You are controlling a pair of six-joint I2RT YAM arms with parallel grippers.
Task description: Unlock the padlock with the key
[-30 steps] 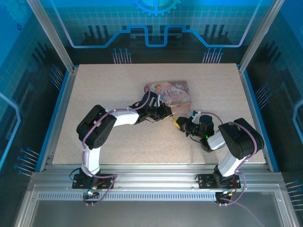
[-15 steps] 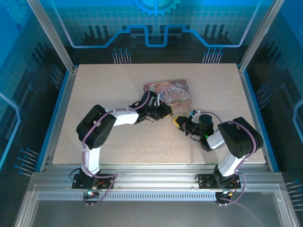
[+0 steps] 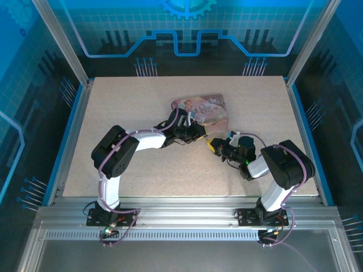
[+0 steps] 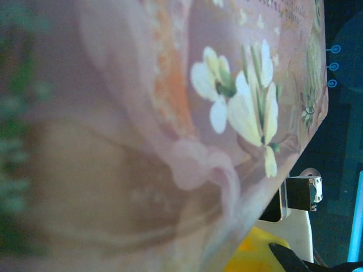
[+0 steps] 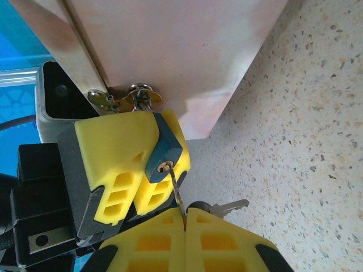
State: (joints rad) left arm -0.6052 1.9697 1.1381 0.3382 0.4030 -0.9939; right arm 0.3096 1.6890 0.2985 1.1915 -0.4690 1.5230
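The small dark greenish padlock [image 5: 163, 148] hangs by its shackle from the hasp of the pink tin [image 5: 170, 51]. My left gripper [image 5: 152, 144] is shut on it, one yellow pad on each side. My right gripper [image 5: 185, 218] is shut on the thin key [image 5: 176, 190], whose tip sits at the padlock's keyhole. From above, the left gripper [image 3: 198, 135] and right gripper [image 3: 212, 145] meet just in front of the tin [image 3: 204, 107]. The left wrist view is a blurred close-up of the tin's flowered lid [image 4: 170, 113].
A second key [image 5: 229, 207] sticks out sideways from the ring beside my right fingers, just above the speckled table [image 5: 306, 141]. The tin lies a little behind the table's middle [image 3: 142, 102]. Metal frame posts and blue walls ring the table.
My right gripper has crept slightly toward the left gripper and the tin. The left arm and the tin have shifted slightly too.
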